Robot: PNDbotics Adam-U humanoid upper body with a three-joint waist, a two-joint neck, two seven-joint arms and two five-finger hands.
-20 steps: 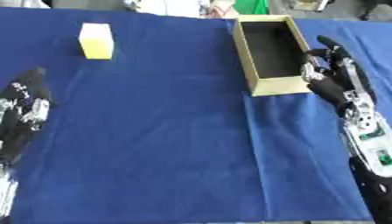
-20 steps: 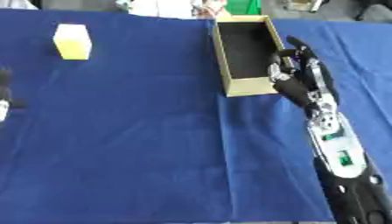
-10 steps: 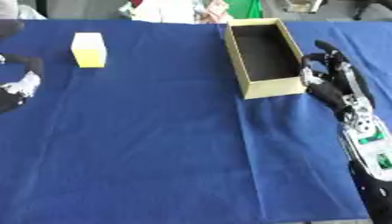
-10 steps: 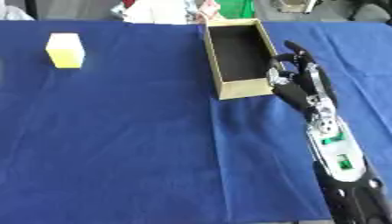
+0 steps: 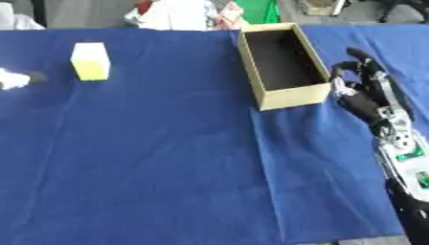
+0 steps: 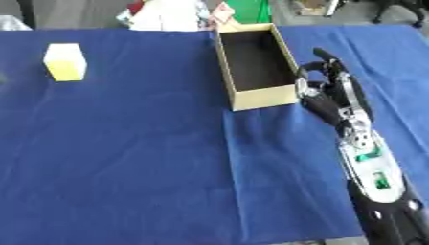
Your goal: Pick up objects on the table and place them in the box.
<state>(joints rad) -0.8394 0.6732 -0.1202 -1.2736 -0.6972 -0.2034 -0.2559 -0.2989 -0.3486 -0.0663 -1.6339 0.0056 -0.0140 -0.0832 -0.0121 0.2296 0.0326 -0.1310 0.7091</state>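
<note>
Beside your right hand [image 6: 328,98], on the side toward the table's middle: one open cardboard box [image 5: 283,64], tan outside, dark inside, lying lengthwise away from you on the blue tablecloth [image 5: 159,158]. Your right fingers [image 6: 325,56] stand just beside the box's near right corner; whether the thumb touches the wall cannot be told. Nothing shows inside the box.

Well apart from those fingers, across the cloth toward your left: one yellow block [image 5: 90,61], upright, resting alone on the cloth. It lies just beside the tip of your left hand [image 5: 16,79], with a small gap between them.

Hidden or unclear:
- Your left hand shows only as a white-and-dark tip at the left edge of the left eye view; the rest is cut off, so you cannot tell whether its fingers are spread or curled.
- Your right forearm runs out at the lower right corner.
- Clutter beyond the far edge of the cloth, white, red and green, is too blurred to name.

Right fingers: curled, pointing away from you, one fingertip close to the thumb tip, holding nothing. Palm faces the box side.
</note>
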